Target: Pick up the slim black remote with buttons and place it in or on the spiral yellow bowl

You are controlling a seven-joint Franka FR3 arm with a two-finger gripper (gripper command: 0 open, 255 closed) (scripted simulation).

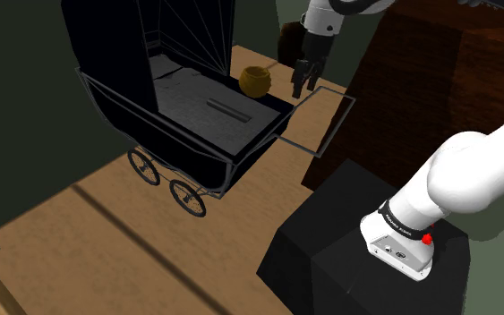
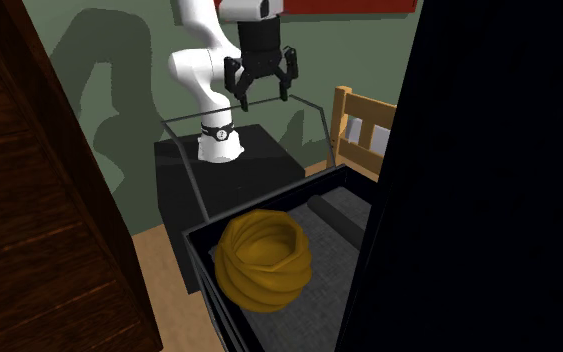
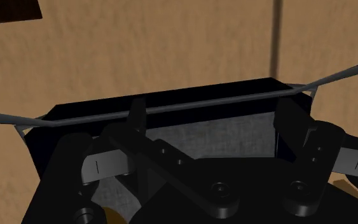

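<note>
wooden floor point(image 1: 106, 242) under the black pram point(image 1: 192, 159). my gripper point(image 1: 305, 87) hangs wide and empty above its handle end; past the yellow bowl point(image 1: 254, 80), the slim black remote point(image 1: 230, 111) lies on the grey mattress point(image 1: 183, 94), long axis running along the pram toward me.

Ochre-yellow bowl point(image 2: 262, 262), black pram point(image 1: 106, 54)
</note>
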